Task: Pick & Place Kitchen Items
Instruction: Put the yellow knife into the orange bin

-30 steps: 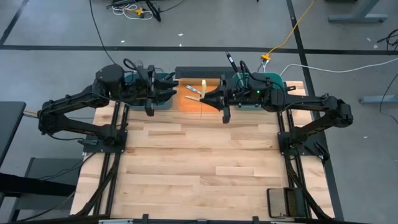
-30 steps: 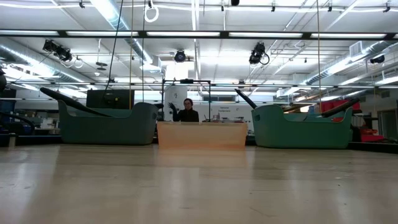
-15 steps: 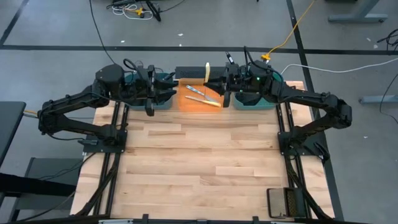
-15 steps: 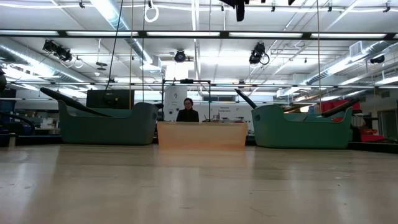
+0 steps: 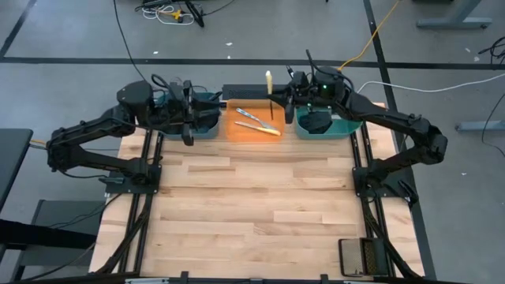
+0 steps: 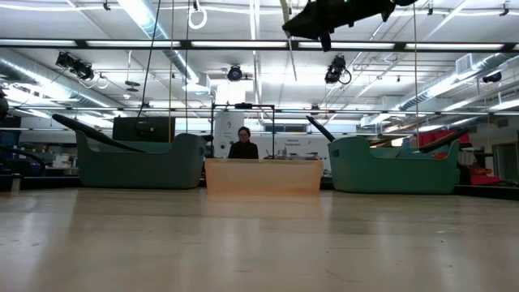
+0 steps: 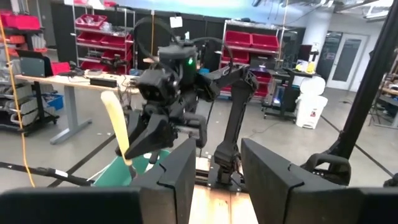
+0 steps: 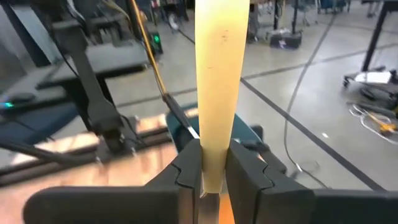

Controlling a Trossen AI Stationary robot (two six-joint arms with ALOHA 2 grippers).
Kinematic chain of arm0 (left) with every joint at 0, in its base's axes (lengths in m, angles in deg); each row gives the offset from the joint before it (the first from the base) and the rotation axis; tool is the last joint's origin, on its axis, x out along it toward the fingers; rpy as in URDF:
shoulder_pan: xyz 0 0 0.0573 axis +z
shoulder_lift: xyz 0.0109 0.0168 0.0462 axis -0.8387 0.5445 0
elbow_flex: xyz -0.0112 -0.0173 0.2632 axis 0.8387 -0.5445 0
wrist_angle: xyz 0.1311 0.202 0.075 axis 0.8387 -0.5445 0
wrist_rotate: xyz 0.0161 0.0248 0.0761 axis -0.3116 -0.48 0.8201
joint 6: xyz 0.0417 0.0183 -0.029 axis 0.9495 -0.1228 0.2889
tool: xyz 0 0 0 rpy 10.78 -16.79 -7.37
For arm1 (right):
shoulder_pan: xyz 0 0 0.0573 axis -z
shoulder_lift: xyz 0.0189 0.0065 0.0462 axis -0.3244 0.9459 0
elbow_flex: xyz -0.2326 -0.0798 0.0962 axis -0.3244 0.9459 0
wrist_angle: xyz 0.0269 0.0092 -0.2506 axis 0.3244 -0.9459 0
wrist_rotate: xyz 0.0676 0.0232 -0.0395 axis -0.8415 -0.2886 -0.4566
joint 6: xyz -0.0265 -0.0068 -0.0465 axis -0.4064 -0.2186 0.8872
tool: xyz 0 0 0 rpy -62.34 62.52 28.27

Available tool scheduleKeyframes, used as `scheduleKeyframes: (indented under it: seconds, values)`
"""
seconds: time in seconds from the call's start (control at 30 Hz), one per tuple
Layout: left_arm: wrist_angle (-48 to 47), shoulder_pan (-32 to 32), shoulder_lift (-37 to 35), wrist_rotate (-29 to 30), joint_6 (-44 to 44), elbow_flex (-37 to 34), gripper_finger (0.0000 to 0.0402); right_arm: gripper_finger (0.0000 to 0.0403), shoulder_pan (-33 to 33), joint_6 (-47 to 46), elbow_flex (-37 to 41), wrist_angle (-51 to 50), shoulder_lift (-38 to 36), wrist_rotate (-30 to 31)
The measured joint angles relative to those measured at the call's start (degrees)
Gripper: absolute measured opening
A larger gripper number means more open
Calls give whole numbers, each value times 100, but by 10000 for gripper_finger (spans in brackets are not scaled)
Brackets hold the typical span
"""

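Over the wooden table (image 5: pixel 252 205), right claw (image 8: pixel 211 163) clamps a yellow-handled knife (image 8: pixel 217 81); left claw (image 7: pixel 217 171) stands apart

You are looking into a robotics lab or workshop: beyond the pale wooden table (image 5: pixel 252 205) stand metal shelves with red plastic storage bins (image 7: pixel 102 37), long ceiling strip lights (image 6: pixel 146 16) and a grey concrete floor (image 5: pixel 237 31) with cables.
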Motion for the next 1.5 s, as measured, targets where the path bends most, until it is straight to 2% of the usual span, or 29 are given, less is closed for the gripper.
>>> scheduleKeyframes:
  seconds: [0.17,0.43,1.07,1.5]
  values:
    - [15,0,-16,26,5,2,132,55,195,202,7,-372,73,13]
    - [15,0,-20,53,-13,0,132,55,352,371,7,-397,439,9]
    - [20,0,-18,221,-325,0,132,55,545,710,7,-321,1848,8]
    - [21,0,-16,222,-345,0,132,55,588,642,-19,-389,1930,45]
